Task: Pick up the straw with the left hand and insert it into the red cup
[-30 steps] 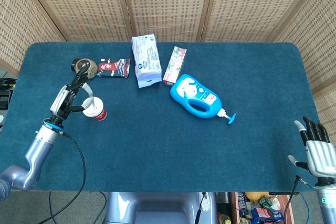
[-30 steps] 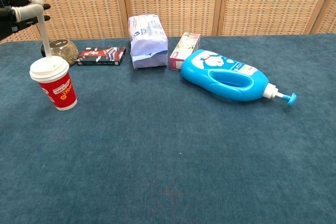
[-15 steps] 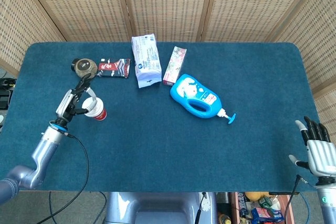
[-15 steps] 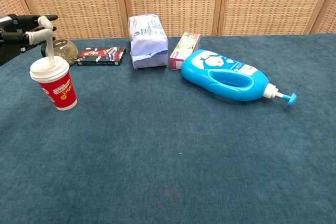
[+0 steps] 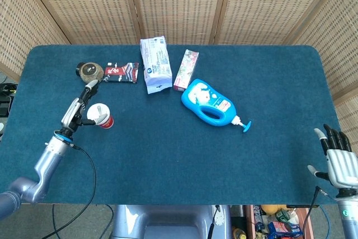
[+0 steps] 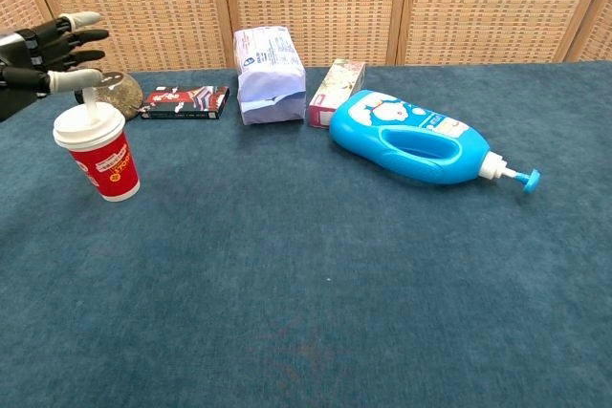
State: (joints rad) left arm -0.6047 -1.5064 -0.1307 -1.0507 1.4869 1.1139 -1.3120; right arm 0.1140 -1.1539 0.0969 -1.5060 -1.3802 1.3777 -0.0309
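Insertion step looks about done: straw [image 6: 92,102] stands upright thru the lid of the red cup [image 6: 98,153], w/ only a short stub above it. Cup sits at left of the chest view, on the blue worktop [image 6: 316,284], near the round dark tin [image 6: 122,91] behind it. Left hand [image 6: 43,53], upper left of frame, hovers just over the straw top; fingers [image 6: 84,35] spread fairly wide, one fingertip at or just beside the stub, can't tell if touching, no clear grip. Right hand [image 5: 338,160], lower right of head view, empty, fingers apart. Next move, imo: lift left hand straight up & away w/o snagging the straw or tipping the cup.
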